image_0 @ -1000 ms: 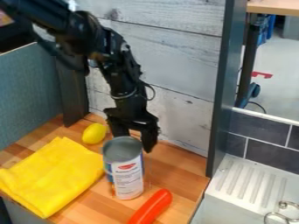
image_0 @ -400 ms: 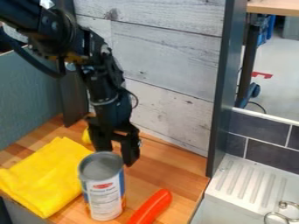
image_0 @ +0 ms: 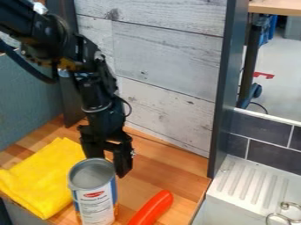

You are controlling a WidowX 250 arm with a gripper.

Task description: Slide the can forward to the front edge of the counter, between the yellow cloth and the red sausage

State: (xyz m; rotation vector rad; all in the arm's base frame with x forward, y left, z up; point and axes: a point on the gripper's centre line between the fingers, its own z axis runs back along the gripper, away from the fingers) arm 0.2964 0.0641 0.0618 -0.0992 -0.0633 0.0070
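Where the view comes closest to me, at its lower edge, I see an upright can with a pale printed label, blue at its sides and with a grey round top (image_0: pixel 94 193), its long axis standing vertical on the brown wooden work surface (image_0: pixel 176 169). On the camera's right of it lies a glossy orange-red rounded stick (image_0: pixel 152 208), slanting away from me and apart from the can; on the left, a folded bright yellow cloth (image_0: pixel 41 178) spreads flat, its edge passing behind the can. Just beyond the can hangs my black two-finger gripper (image_0: pixel 108 163), pointing down, its fingers parted wide with wood visible between them. From the gripper, the can lies toward the camera and slightly to the camera's left: one finger drops behind the rim, while the other comes down just past the can's right side. I cannot tell whether either finger touches the metal, but I don't see them closed around it. Farther back are a blue-grey partition (image_0: pixel 29 92) and a whitish plank wall (image_0: pixel 170 66), with a white ridged drainboard (image_0: pixel 253 180) off to the right, beyond a dark upright post (image_0: pixel 226 88)
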